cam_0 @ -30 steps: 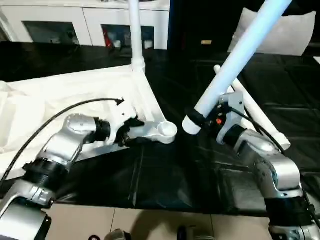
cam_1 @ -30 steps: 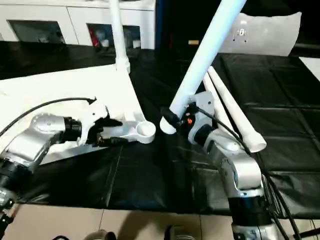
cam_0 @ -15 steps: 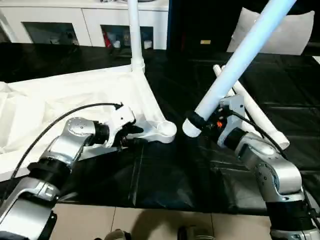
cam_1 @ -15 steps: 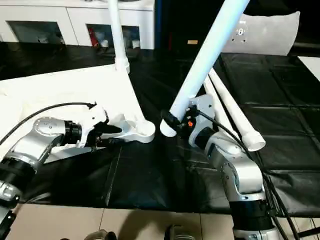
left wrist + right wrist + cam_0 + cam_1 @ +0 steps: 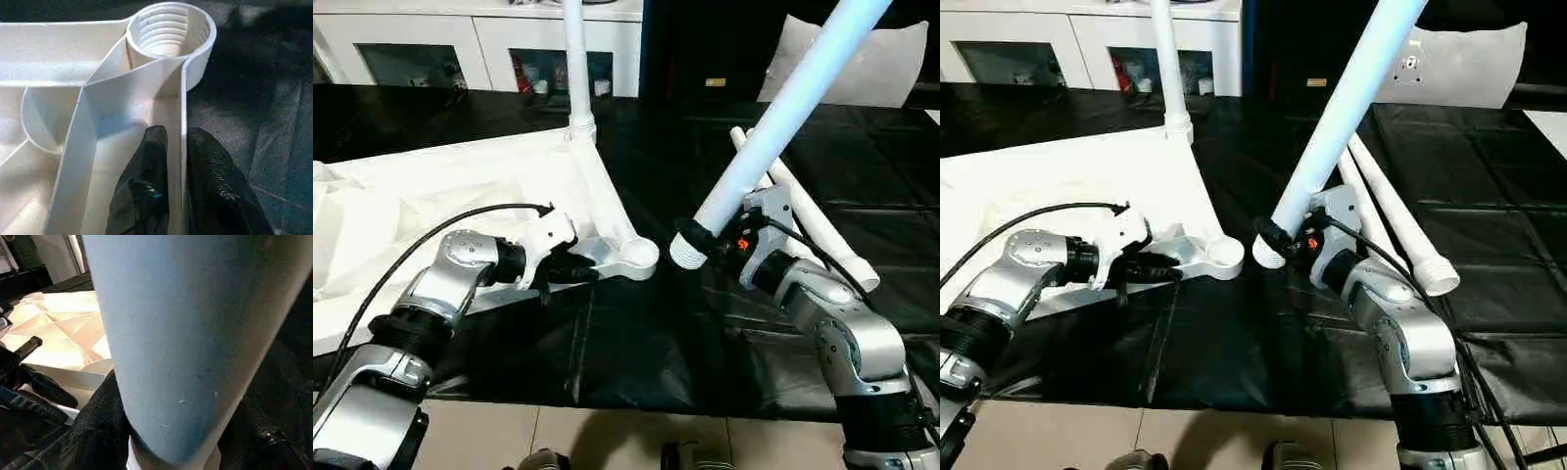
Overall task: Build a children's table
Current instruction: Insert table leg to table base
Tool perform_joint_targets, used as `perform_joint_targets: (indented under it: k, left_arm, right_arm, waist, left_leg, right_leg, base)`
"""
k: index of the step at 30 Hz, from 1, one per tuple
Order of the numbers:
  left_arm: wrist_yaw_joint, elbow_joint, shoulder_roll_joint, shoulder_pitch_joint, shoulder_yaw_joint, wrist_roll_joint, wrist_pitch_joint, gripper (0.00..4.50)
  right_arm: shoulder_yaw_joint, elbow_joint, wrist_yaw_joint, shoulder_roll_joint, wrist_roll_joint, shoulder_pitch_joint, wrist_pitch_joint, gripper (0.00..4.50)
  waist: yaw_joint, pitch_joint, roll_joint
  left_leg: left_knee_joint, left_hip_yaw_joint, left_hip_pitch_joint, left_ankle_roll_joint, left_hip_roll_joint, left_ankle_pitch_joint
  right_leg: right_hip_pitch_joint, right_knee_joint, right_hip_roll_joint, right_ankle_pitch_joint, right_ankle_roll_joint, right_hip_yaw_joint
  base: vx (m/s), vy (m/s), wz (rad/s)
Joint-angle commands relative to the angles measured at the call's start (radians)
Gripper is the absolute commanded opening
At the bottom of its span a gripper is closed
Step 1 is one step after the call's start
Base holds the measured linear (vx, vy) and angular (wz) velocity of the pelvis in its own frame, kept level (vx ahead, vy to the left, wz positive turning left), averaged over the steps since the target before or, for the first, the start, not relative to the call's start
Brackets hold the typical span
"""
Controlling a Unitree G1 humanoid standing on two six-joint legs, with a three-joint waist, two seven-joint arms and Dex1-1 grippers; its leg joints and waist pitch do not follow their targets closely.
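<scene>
- Table top point(image 5: 460, 186): white moulded plastic square, lying underside up on the black padded desk point(image 5: 636, 343). Thin upright ribs and a raised rim wall show in the left wrist view.
- Near corner socket point(image 5: 171, 29): round cup, ridged thread rings inside, open end up. It sits at the top's corner closest to my right arm.
- Left jaws point(image 5: 173, 166): pinched together on the thin rim wall point(image 5: 184, 112) just behind that socket, one black finger point(image 5: 149, 161) inside the wall and the other outside. Glossy, rounded fingertips.
- Fitted leg point(image 5: 576, 59): smooth white tube, upright in the far corner socket.
- Right jaws point(image 5: 1295, 245): clamped on a leg near its lower end.
- Held leg point(image 5: 783, 108): long smooth tapered tube, tilted steeply, upper end running out of the head view up and right. Its ribbed threaded end point(image 5: 685, 250) hangs just beside the near corner socket, above the desk, not in it.
- Two spare legs point(image 5: 1400, 220): lying side by side on the desk behind my right arm, flared ends toward me.
- Desk surface: matte black, quilted seams.
</scene>
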Motion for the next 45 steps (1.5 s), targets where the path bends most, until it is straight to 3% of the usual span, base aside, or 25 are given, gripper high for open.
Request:
perform_joint_targets:
  k: [1,3,12,13,17,22,25,28,37,45]
  left_arm:
    - [-0.001,0.015,0.021,0.006,0.004,0.022,-0.007,0.34]
    - [-0.004,0.014,0.024,0.009,0.004,0.031,-0.012,0.09]
    - [-0.015,-0.001,0.03,0.014,0.011,0.048,-0.086,0.0]
    - [-0.024,-0.004,0.024,0.013,0.01,0.044,-0.092,0.0]
    - [-0.088,-0.02,-0.016,0.018,-0.012,0.029,-0.144,0.0]
    - [-0.151,-0.053,-0.076,0.021,-0.053,0.01,-0.163,0.0]
    - [-0.166,-0.061,-0.092,0.02,-0.065,0.008,-0.163,0.0]
    - [-0.148,-0.033,-0.095,0.018,-0.075,0.042,-0.185,0.0]
    - [-0.111,-0.041,-0.064,0.057,-0.045,0.071,-0.145,0.0]
    - [-0.146,-0.123,-0.066,0.118,0.005,-0.008,-0.116,0.0]
  right_arm:
    - [0.002,-0.017,0.008,-0.01,-0.001,-0.002,-0.011,1.92]
    - [0.0,-0.014,0.01,-0.014,-0.003,-0.003,-0.012,1.92]
    - [0.006,-0.011,0.02,-0.02,-0.008,-0.012,-0.013,1.92]
    - [0.007,-0.011,0.023,-0.022,-0.008,-0.014,-0.013,1.92]
    - [0.021,-0.024,0.054,-0.034,0.002,-0.016,-0.002,1.92]
    - [0.055,-0.07,0.099,-0.055,0.017,-0.002,0.033,1.92]
    - [0.065,-0.08,0.104,-0.058,0.016,-0.001,0.041,1.92]
    - [0.081,-0.083,0.115,-0.068,0.011,-0.008,0.062,1.92]
    - [0.147,-0.054,0.145,-0.101,-0.026,-0.007,0.104,1.92]
    - [0.176,0.031,0.151,-0.092,-0.054,-0.052,0.084,1.92]
  waist:
    - [0.005,-0.077,0.015]
    - [0.004,-0.077,0.016]
    - [0.002,-0.076,0.011]
    - [0.002,-0.076,0.006]
    - [0.005,-0.077,0.011]
    - [0.02,-0.075,0.01]
    - [0.031,-0.073,0.014]
    - [0.039,-0.071,0.012]
    - [0.032,-0.062,0.005]
    - [0.017,-0.064,-0.001]
  left_leg:
    - [-0.073,0.001,0.019,-0.028,0.001,-0.29]
    - [-0.073,0.001,0.019,-0.029,0.002,-0.294]
    - [-0.073,0.001,0.018,-0.024,0.002,-0.293]
    - [-0.073,0.002,0.018,-0.022,0.002,-0.292]
    - [-0.073,0.002,0.019,-0.019,0.003,-0.279]
    - [-0.072,0.007,0.021,-0.008,0.006,-0.268]
    - [-0.073,0.008,0.027,-0.011,0.008,-0.275]
    - [-0.075,0.006,0.023,-0.017,0.005,-0.287]
    - [-0.078,0.001,0.021,-0.018,0.002,-0.325]
    - [-0.079,0.0,0.013,-0.008,0.003,-0.299]
  right_leg:
    - [0.059,-0.081,-0.044,-0.319,-0.19,0.025]
    - [0.059,-0.081,-0.044,-0.321,-0.19,0.025]
    - [0.058,-0.083,-0.044,-0.34,-0.18,0.026]
    - [0.057,-0.084,-0.044,-0.338,-0.181,0.026]
    - [0.058,-0.081,-0.044,-0.308,-0.193,0.027]
    - [0.057,-0.08,-0.045,-0.294,-0.198,0.03]
    - [0.052,-0.084,-0.047,-0.319,-0.192,0.031]
    - [0.052,-0.087,-0.048,-0.379,-0.165,0.031]
    - [0.043,-0.103,-0.049,-0.518,-0.102,0.028]
    - [0.044,-0.097,-0.049,-0.488,-0.11,0.03]
  base:
    - [0.0,0.0,0.0]
    - [0.0,0.0,0.0]
    - [0.0,0.0,0.0]
    - [0.0,0.0,0.0]
    - [0.0,0.0,0.0]
    - [0.0,0.0,0.0]
    - [0.0,0.0,0.0]
    - [0.0,0.0,0.0]
    - [0.0,0.0,0.0]
    - [0.0,0.0,0.0]
